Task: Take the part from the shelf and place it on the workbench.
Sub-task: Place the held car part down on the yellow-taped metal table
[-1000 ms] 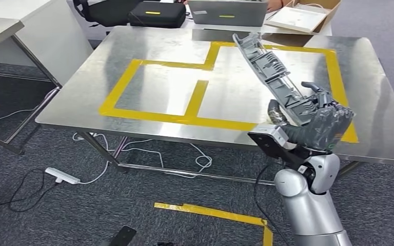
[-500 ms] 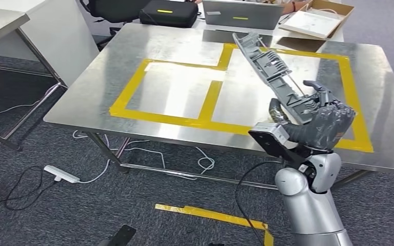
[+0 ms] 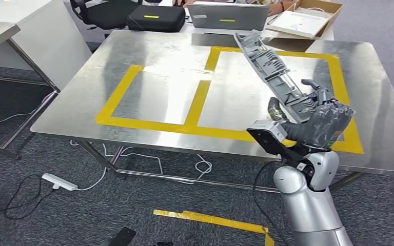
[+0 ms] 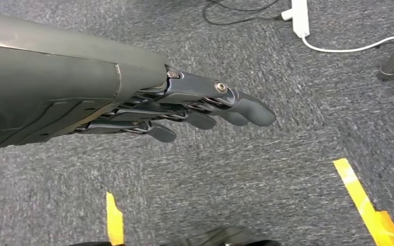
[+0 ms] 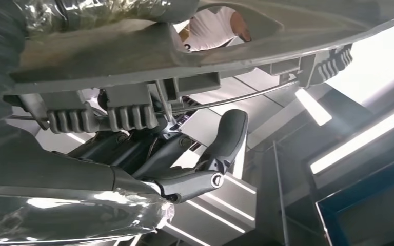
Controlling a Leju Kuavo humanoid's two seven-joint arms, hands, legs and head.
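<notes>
The part [image 3: 269, 69] is a long grey ribbed plastic piece. My right hand [image 3: 320, 120] grips its lower end and holds it tilted up over the right side of the steel workbench [image 3: 154, 48]. The right wrist view shows the part [image 5: 225, 46] close up, with my right hand's fingers [image 5: 184, 164] curled under it. The workbench carries yellow tape outlines [image 3: 200, 97]; the part hangs above the right-hand outline. My left hand [image 4: 184, 105] hangs over the carpet with its fingers stretched out straight and nothing in them.
A black case [image 3: 156, 18], a laptop [image 3: 228, 15] and a cardboard box [image 3: 308, 15] stand beyond the workbench's far edge. Another table [image 3: 10, 36] is at the left. Cables and a power strip [image 3: 59, 182] lie on the carpet, near yellow floor tape [image 3: 210, 219].
The whole picture shifted slightly as the camera moved. My right hand keeps its grip on the part, in much the same pose above the workbench.
</notes>
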